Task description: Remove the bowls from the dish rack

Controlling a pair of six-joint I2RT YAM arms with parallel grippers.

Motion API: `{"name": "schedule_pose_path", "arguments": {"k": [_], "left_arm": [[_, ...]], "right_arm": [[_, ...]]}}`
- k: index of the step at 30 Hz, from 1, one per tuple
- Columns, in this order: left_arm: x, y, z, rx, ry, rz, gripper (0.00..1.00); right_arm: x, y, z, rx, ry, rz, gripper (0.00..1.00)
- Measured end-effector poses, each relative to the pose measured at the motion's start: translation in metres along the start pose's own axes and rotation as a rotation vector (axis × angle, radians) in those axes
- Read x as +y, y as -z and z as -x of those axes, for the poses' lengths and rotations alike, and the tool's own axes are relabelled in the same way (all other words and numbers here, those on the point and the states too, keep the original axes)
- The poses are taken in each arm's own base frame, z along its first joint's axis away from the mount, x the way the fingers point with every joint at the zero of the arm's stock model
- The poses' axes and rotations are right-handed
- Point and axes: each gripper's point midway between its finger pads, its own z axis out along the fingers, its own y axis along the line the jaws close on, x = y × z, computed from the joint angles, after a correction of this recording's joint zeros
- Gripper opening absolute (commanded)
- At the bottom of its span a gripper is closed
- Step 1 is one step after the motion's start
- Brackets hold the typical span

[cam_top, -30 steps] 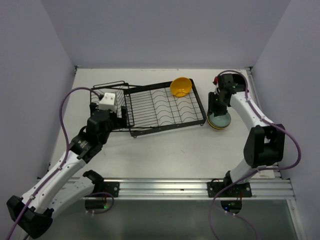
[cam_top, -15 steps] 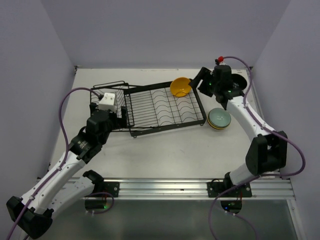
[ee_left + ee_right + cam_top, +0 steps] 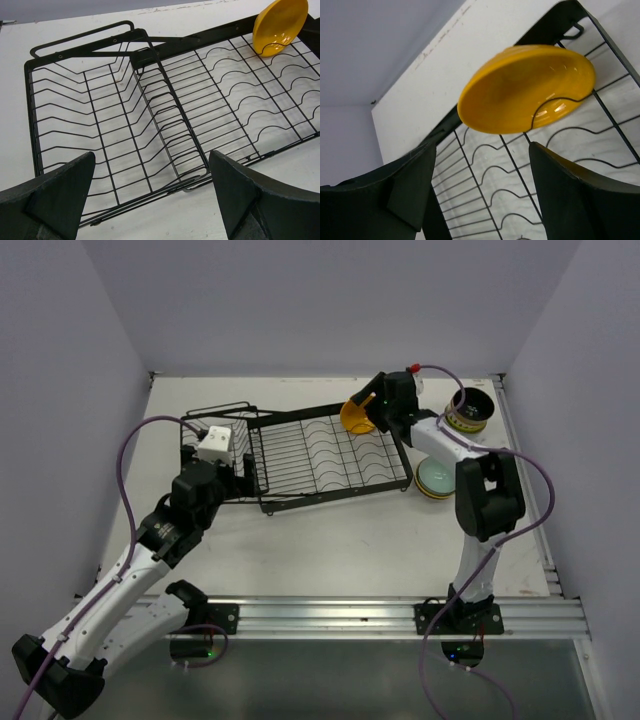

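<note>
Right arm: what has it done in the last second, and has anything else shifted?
The right gripper left the stack of bowls and swung left to the orange bowl in the dish rack; its jaws stand open at it, not gripping. The left gripper, open at the rack's other end, the bowl and the stack stayed put.

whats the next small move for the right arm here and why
Probably ease the right fingers forward until they straddle the rim of the orange-yellow bowl, then close. They stand open just short of it, and it is the only bowl seen in the dish rack, leaning on edge in the wires.
</note>
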Motion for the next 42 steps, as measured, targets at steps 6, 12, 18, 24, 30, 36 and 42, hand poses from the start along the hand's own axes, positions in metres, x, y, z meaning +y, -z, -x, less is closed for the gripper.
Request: {"name": "schedule_pose_path", "arguments": {"k": [6, 12, 18, 24, 30, 36, 42], "left_arm": [[-0.003, 0.0, 0.0, 0.003, 0.0, -0.017, 1.0], [-0.005, 0.0, -0.001, 0.005, -0.001, -0.03, 1.0], [-0.006, 0.0, -0.001, 0.006, 0.0, -0.035, 1.0], [-0.007, 0.0, -0.001, 0.006, 0.0, -0.041, 1.0], [-0.008, 0.0, -0.001, 0.007, 0.0, -0.045, 1.0], [-0.008, 0.0, -0.001, 0.007, 0.0, -0.045, 1.0], [-0.008, 0.0, -0.001, 0.007, 0.0, -0.045, 1.0]], "right_arm": [[0.021, -0.024, 0.019, -0.061, -0.071, 0.028, 0.8], [0.024, -0.043, 0.027, -0.095, -0.111, 0.01, 0.78], [0.014, -0.05, 0.022, -0.092, -0.133, -0.028, 0.68], [0.01, -0.057, 0.02, -0.094, -0.143, -0.042, 0.58], [0.006, -0.063, 0.014, -0.086, -0.148, -0.049, 0.43], [0.013, -0.065, 0.012, -0.1, -0.171, -0.008, 0.25], [0.018, -0.067, 0.008, -0.109, -0.193, 0.033, 0.11]]}}
